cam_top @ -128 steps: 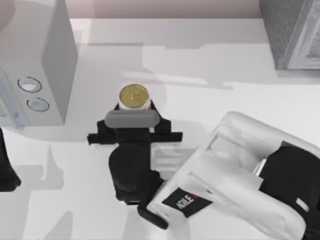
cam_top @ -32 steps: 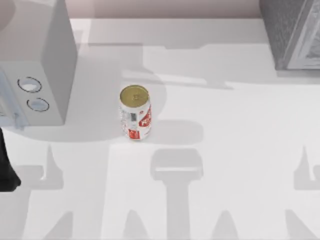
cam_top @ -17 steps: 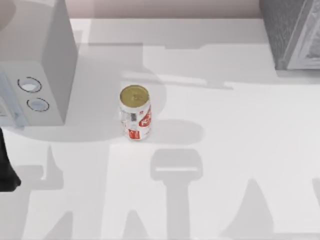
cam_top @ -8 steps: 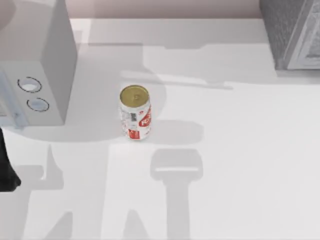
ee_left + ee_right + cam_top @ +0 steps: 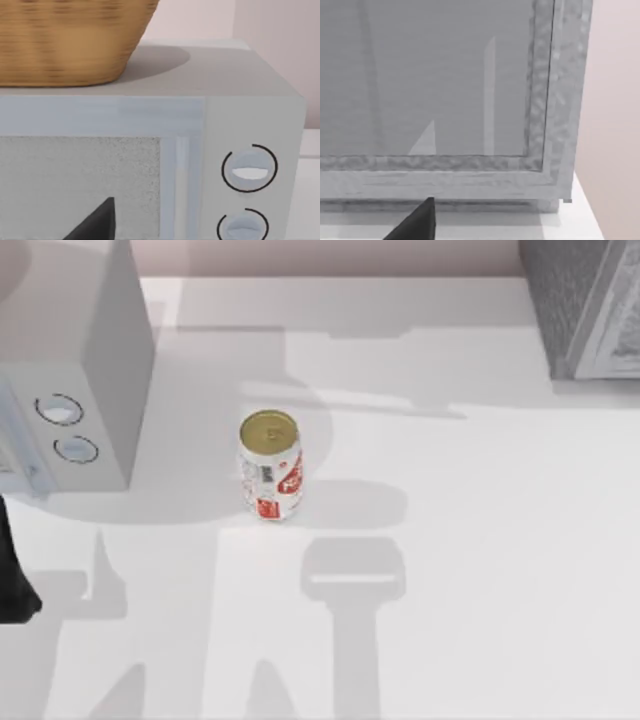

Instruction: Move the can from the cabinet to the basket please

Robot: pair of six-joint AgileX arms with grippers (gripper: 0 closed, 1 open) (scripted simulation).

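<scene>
- Here, the can (image 5: 270,465) is seen upright on the white table (image 5: 480,540), left of the middle, with its gold top up and red marks on its white side.
- No fingers are near it; nothing touches or pinches the can.
- A microwave (image 5: 95,370) stands to the can's left at the table's left edge; two round knobs (image 5: 249,170) are set on its front, beside the door.
- A woven basket (image 5: 70,40) rests on top of the microwave.
- A grey cabinet (image 5: 585,305) stands at the far right corner, well apart from the can; its framed front (image 5: 435,85) is faced closely by the right wrist camera.
- One dark tip of the left gripper (image 5: 97,222) is seen before the microwave door, and one dark tip of the right gripper (image 5: 417,222) before the cabinet; whether either pair of fingers is spread or pressed together cannot be told.
</scene>
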